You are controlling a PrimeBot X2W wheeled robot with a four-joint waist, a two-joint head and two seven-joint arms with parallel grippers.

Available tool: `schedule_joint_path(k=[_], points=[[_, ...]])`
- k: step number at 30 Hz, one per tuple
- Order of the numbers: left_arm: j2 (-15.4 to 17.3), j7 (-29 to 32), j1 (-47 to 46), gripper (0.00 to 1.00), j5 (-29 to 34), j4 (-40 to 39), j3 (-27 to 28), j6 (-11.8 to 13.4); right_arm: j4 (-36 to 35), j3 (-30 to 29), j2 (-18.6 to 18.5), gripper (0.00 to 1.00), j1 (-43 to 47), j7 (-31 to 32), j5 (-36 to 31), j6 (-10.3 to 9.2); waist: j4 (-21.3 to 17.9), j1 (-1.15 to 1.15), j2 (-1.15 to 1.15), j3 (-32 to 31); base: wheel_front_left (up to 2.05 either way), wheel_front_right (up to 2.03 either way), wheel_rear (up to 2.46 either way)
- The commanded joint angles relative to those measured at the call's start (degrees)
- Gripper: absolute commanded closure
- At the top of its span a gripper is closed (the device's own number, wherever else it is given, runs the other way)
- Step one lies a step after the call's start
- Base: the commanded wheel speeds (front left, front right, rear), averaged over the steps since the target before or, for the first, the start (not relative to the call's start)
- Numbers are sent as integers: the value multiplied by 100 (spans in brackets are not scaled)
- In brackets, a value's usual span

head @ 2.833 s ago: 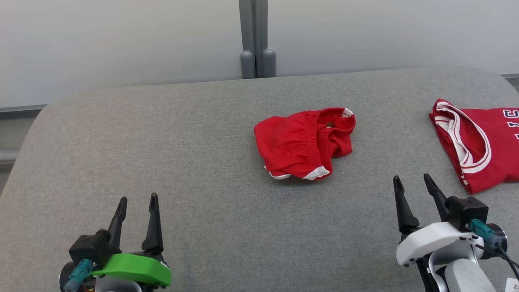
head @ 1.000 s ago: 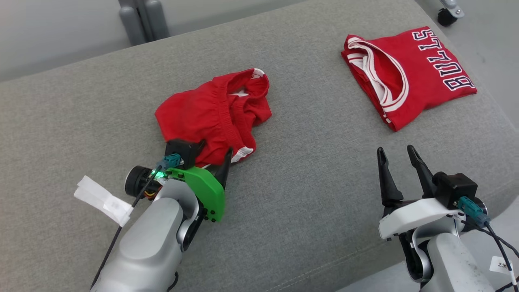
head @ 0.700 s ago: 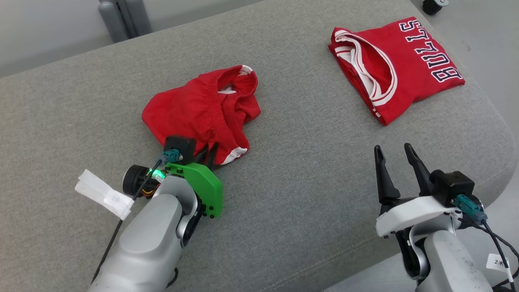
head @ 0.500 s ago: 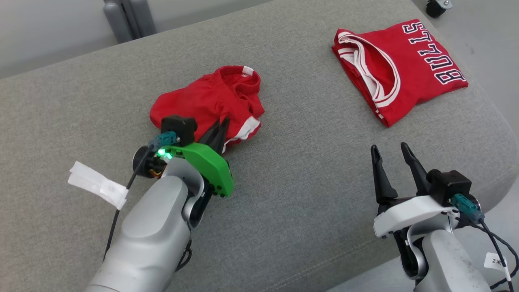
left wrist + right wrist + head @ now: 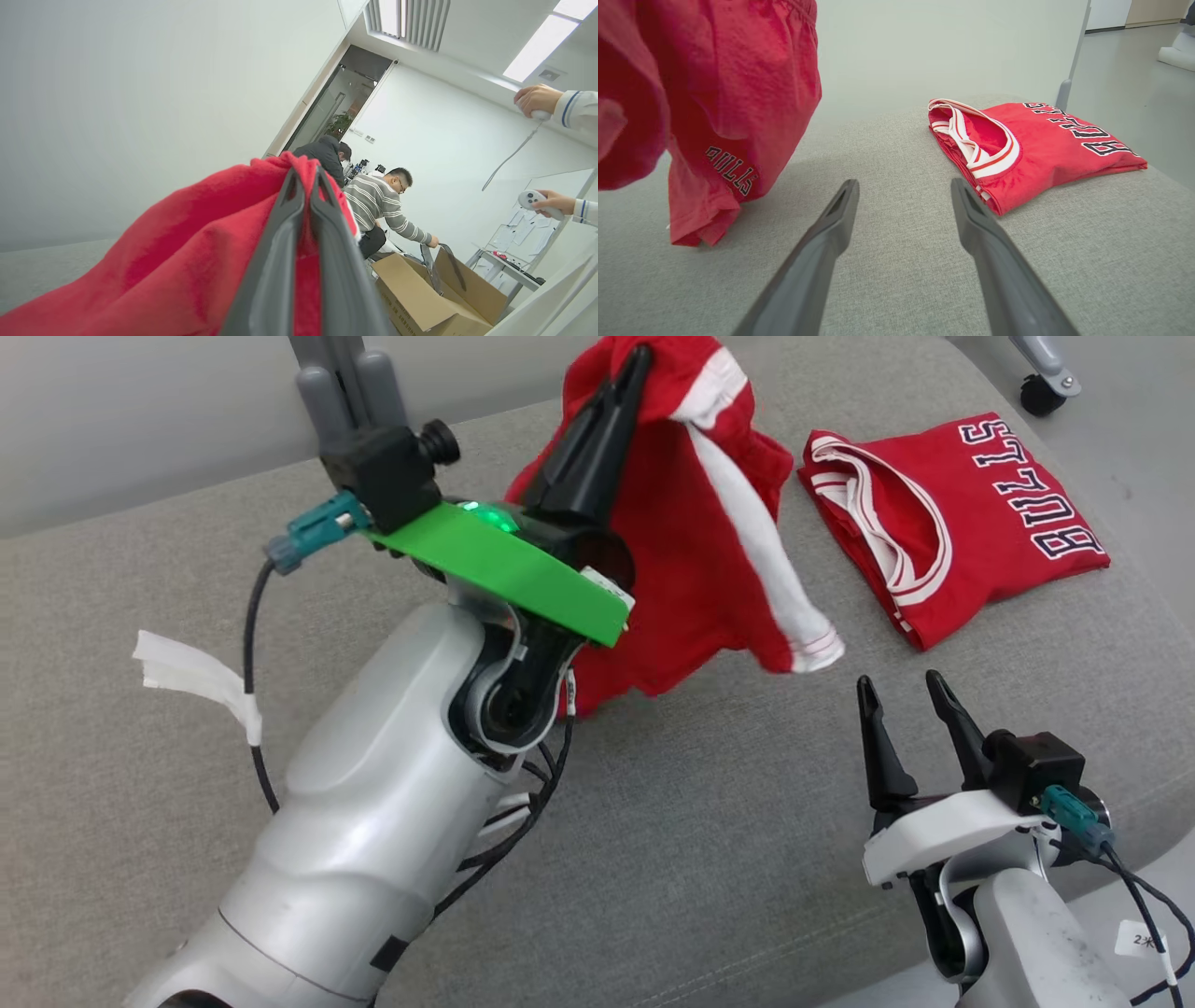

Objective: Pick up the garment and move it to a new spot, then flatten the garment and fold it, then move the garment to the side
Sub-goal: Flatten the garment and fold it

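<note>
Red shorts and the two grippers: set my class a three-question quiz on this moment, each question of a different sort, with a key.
1. True or false: the left gripper is shut on the red shorts.
2. Choose one: the right gripper is A) open and empty, B) shut and empty, C) shut on the shorts.
3. Which word is printed on the folded jersey?

Key: 1 true; 2 A; 3 BULLS.

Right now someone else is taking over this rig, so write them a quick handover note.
Left gripper: shut on the red shorts, raised; they hang over the grey cushion.
Right gripper: open, empty, low near the front edge.
Folded red jersey lies on the cushion's right side.
Done: pickup. Left: set down at a new spot, flatten, fold, move aside.
</note>
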Motion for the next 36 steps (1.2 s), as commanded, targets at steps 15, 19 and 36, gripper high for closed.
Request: schedule_joint_path(k=[15,19,36], points=[[180,-32,2006,100,1264,1608,1332,238,-85,0,-117,0,62,24,-4,-8,903,0,0,-103,0,0,0],[328,-32,2287,100,1615,1750,1728,225,-120,-15,-138,0,121,65,-18,-8,1089,0,0,-111,0,0,0],[551,995,1750,0,1673,2267,1663,120,-205,-60,-79,0,219,135,-33,-8,1315,0,0,-218,0,0,0]])
